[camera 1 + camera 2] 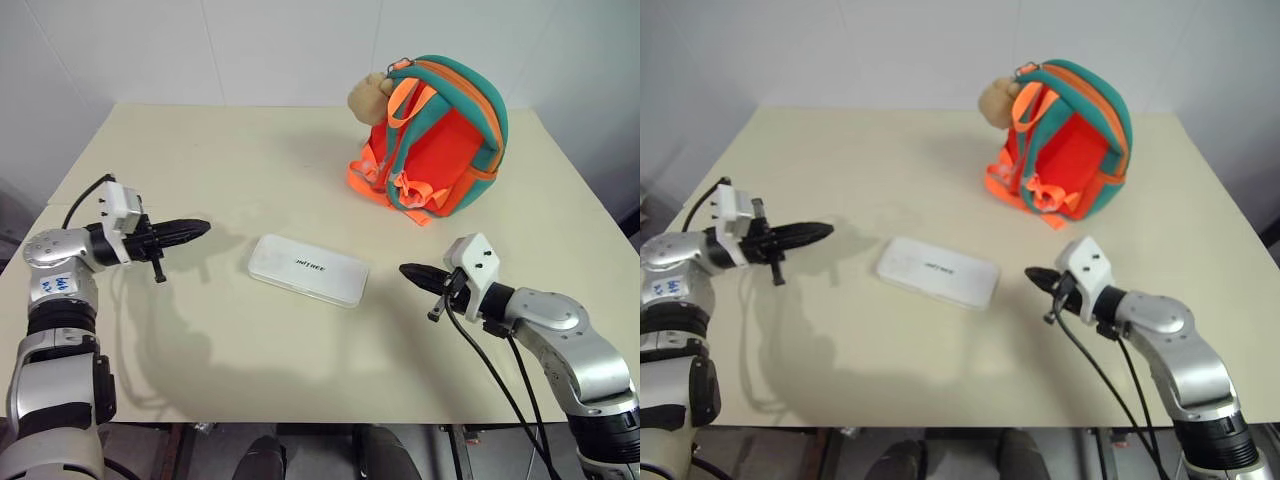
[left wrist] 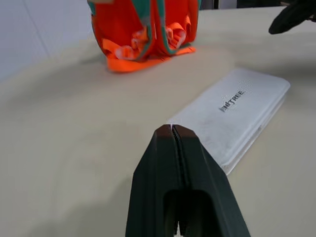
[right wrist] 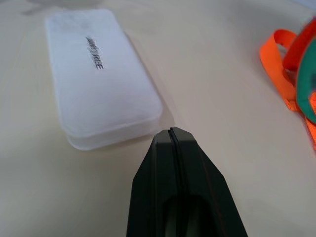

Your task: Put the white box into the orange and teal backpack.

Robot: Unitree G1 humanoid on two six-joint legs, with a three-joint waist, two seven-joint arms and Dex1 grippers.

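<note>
Cream table (image 1: 250,160) against white wall; flat white rectangular box (image 1: 308,269) lies mid-table between closed, empty left pincer (image 1: 203,228) and right pincer (image 1: 405,270).

Bright, even light from overhead falls on the matte cream surface (image 1: 250,160) with no glare. Soft grey shadows of both arms spread toward its near edge, and a fainter one lies beside the orange and teal fabric backpack (image 1: 440,135). In the wrist views the black fingers (image 2: 177,192) up close are slightly blurred.
</note>
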